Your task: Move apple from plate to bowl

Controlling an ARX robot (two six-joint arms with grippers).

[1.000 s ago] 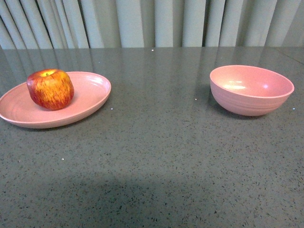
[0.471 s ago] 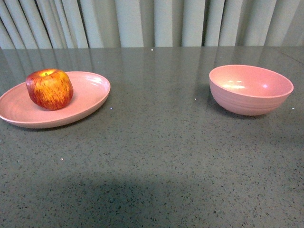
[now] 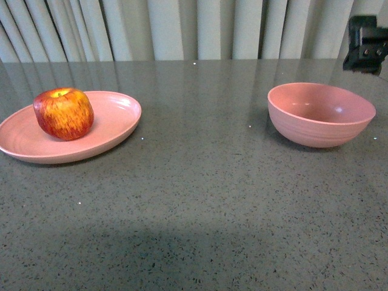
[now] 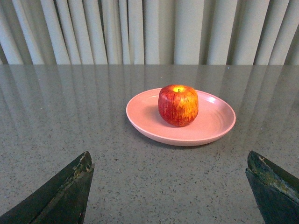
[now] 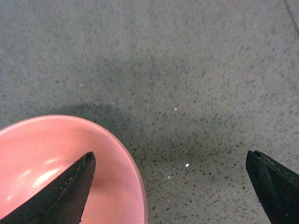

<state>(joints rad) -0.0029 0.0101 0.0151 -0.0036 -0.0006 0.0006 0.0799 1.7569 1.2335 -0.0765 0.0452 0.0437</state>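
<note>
Ahead of L gripper (image 4: 168,161), apple (image 4: 178,105) on plate (image 4: 216,125)

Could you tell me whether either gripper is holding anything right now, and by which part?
Nothing is held: the left gripper and right gripper are open and empty, and the apple sits on the plate.

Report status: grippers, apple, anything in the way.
Left gripper open, empty, facing the apple. Right gripper open, empty, over the bowl rim. Apple on the plate, untouched. Bowl empty; nothing seen between them.
</note>
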